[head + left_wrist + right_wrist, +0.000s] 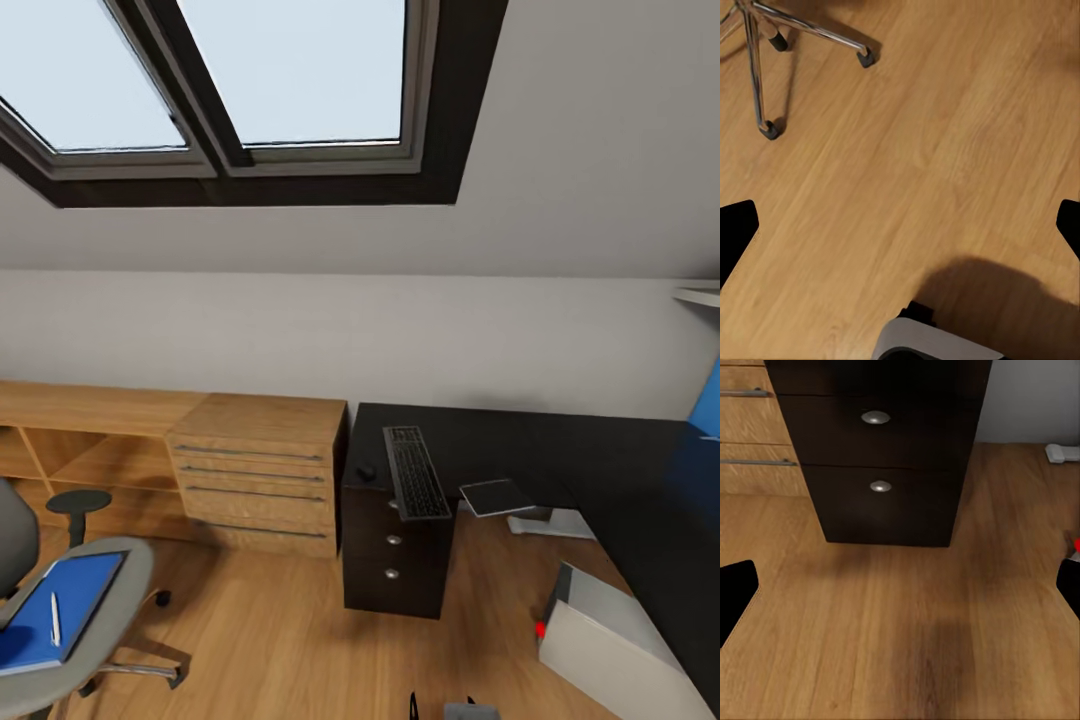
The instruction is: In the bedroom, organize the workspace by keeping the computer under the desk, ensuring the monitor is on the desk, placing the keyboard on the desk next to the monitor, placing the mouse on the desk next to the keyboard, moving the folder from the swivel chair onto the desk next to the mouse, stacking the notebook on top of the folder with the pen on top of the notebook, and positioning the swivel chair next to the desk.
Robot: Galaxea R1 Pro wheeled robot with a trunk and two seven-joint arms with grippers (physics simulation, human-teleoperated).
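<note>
Keyboard (416, 472) (one), mouse (366, 471) (one)

- Honestly nothing readable anywhere: no words, brands or numbers.
- The keyboard (416, 473) on the worktop (600, 450) is too small and blurry to make out any key legends.
- The blue folder (55, 610) cover on the swivel chair (100, 640) looks plain, no label.

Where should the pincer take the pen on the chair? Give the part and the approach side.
Judging from the head view, grip the pen at mid-barrel, from straight above. It lies flat on the blue folder on the swivel chair seat, so only its long sides are free; close the fingers across its width.
</note>
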